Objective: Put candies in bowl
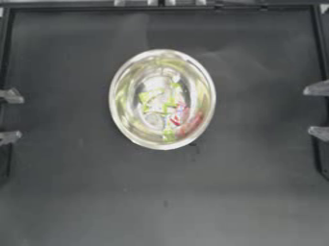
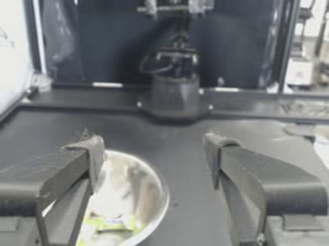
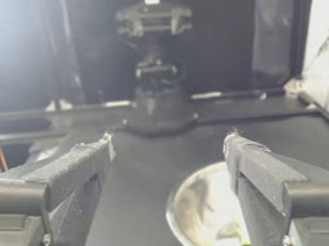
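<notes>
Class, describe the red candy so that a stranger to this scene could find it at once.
On the dark table stands one silver bowl, just above the middle. Inside it lies a cluster of small wrapped candies. The red candy sits toward the right of that cluster; the others are yellow-green.

We see the left gripper (image 2: 154,156) as two broad, flat jaws of dark grey, squared at the shoulders and narrowing to blunt tips with a paler, worn edge. The right gripper (image 3: 168,151) matches it: the same grey slabs, each stepped at the base into a boxy block. From above only the pale grey tips show at each side. Across the table each wrist view shows the other arm's round dark base with black cables looped above it
</notes>
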